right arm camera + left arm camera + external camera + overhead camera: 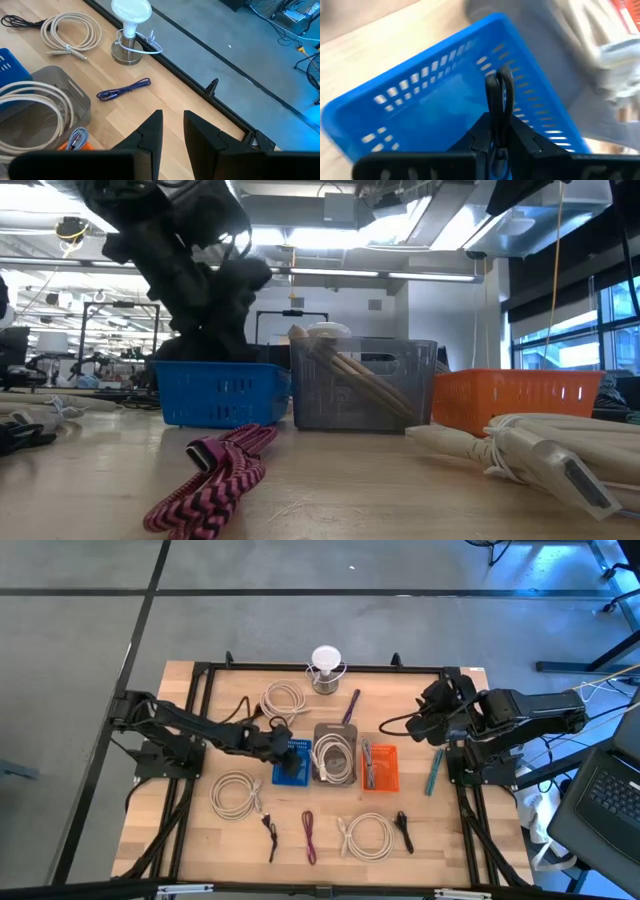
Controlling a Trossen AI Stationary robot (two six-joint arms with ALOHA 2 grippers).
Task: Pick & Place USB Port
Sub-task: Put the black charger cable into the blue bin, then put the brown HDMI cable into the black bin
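A thin black cable, folded into a narrow loop, sits in my left gripper. That gripper is over the blue basket, left of the grey basket and the orange basket. In the low view the left gripper hangs just above the blue basket. In the left wrist view the blue basket's floor lies behind the loop. My right gripper is open and hovers by the table's far right part, touching nothing. My left gripper pinches the black cable between its two fingers, which come slanting down from the table's left. The folded loop sticks out past the fingertips over the inside of the blue basket. Where the rest of the cable runs is hidden by the gripper.
White cable coils lie at the far left, near left and near middle. The grey basket holds another white coil. A white lamp-like stand, a purple cable, a magenta cable and black cables lie around.
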